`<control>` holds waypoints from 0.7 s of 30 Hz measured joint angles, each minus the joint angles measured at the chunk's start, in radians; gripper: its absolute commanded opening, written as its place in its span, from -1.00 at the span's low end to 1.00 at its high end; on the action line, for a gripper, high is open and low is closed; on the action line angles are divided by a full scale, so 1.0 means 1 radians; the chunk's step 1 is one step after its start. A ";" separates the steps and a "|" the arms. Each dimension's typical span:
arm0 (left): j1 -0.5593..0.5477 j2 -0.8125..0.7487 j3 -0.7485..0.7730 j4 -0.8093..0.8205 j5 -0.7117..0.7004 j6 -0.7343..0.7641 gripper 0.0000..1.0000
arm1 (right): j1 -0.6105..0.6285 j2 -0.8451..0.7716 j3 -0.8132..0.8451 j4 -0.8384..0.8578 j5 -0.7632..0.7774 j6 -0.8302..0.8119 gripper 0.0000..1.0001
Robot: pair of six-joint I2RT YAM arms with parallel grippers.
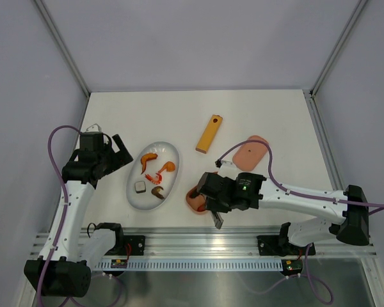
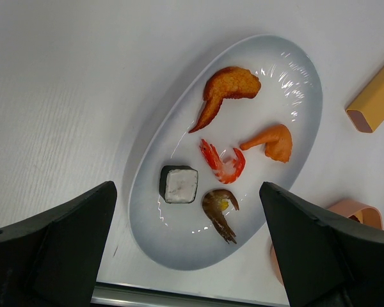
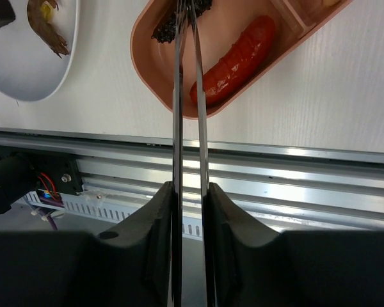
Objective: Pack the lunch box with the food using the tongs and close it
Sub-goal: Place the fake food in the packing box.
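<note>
White tabletop (image 1: 262, 109), grey walls on three sides. The right gripper (image 3: 191, 190) was noted clenched on the thin silvery metal tongs (image 3: 178, 115). Their tips were held over the salmon-pink plastic lunch box tray (image 3: 155, 67), which lay close to the table's near edge. A red toy sausage (image 3: 233, 57) and a dark crumbly piece (image 3: 163, 31) were seen inside.

Risks judged:
- The tray could be nudged toward the near edge by the tong tips.
- The narrow arms could be twisted in the grip.

The left gripper (image 1: 123, 152) was held released beside the white oval plate (image 2: 294, 70), with five toy pieces (image 2: 224, 163) left unpacked. The matching pink lid (image 1: 251, 151) lay toward the right edge.

The tong tips were cut off, so a pinch on the dark piece could not be told. The second compartment was barely shown.
</note>
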 measured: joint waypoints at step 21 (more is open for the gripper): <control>0.000 0.009 0.011 0.000 -0.001 0.000 0.98 | -0.491 -0.116 0.098 -0.053 0.217 -0.481 -0.83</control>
